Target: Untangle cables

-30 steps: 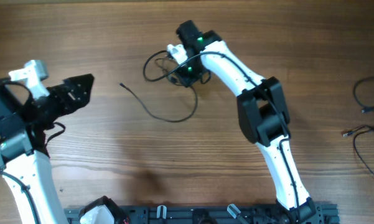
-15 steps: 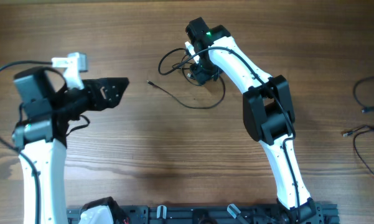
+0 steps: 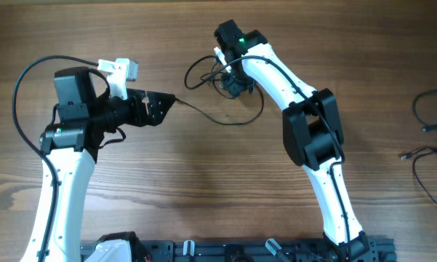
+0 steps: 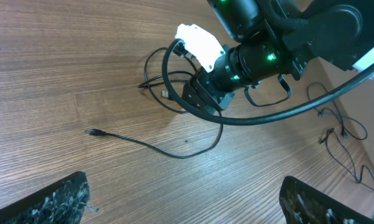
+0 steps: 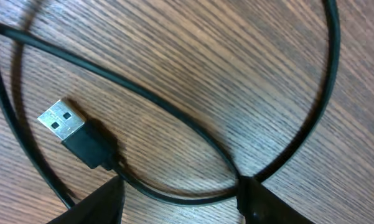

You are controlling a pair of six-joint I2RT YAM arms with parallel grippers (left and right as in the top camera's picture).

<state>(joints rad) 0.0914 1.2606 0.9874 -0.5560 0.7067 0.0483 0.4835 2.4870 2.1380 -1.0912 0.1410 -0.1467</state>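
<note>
— Where are the cables (image 3: 225, 122) being kept?
— On the table (image 3: 167, 196), partly being hidden by the right gripper (image 3: 233, 86). Its fingers (image 5: 102, 202) are being held apart around a loop beside a USB plug (image 5: 61, 121).
— The left gripper (image 3: 169, 101)?
— Being held wide and empty near the free end (image 4: 93, 132). Spare wires (image 3: 425, 156) are lying far right.

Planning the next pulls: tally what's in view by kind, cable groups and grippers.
Cable groups: 2, the tangle at the right gripper and the loose cables near the overhead view's right edge.
Grippers: 2, the left gripper and the right gripper, both open.
Total: 4.
</note>
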